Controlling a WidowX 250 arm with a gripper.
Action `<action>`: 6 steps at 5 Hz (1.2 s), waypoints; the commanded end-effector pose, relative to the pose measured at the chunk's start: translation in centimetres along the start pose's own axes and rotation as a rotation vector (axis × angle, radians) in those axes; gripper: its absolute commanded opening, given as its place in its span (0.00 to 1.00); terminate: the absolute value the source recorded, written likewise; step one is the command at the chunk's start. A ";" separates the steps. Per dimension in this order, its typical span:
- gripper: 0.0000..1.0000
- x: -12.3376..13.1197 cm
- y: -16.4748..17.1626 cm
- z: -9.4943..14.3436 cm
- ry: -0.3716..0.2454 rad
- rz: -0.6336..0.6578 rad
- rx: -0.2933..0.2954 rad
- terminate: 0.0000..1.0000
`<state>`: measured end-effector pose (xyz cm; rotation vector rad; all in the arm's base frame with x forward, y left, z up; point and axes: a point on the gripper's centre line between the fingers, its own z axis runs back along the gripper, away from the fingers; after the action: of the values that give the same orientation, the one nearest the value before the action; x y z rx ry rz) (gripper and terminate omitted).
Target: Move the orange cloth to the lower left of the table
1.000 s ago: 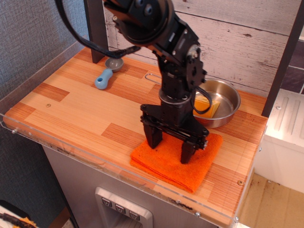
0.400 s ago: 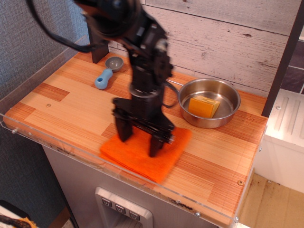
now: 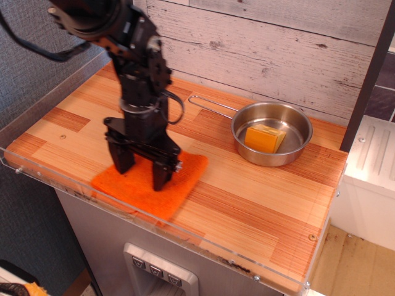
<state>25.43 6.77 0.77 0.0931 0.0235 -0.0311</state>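
Observation:
The orange cloth lies flat on the striped wooden table, near the front edge, left of the middle. My gripper stands upright over it. Its two black fingers are spread wide, with their tips down on the cloth's top. Nothing is pinched between them. The arm hides the cloth's back edge.
A steel pan with a long wire handle sits at the back right and holds a small yellow-orange block. A clear acrylic rim runs along the table's front and left edges. A white plank wall stands behind.
My gripper has moved left along the front of the table, and the orange cloth has slid left with it under the fingertips. The arm now hides the blue scoop at the back left.

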 end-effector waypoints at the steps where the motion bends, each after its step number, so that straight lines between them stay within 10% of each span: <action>1: 1.00 -0.2 3.4 -0.1 -0.028 -0.073 -0.005 0.00; 6: 1.00 -0.8 10.8 0.3 -0.115 -0.070 -0.002 0.00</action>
<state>25.11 16.69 1.29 0.0672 -0.0688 -0.1140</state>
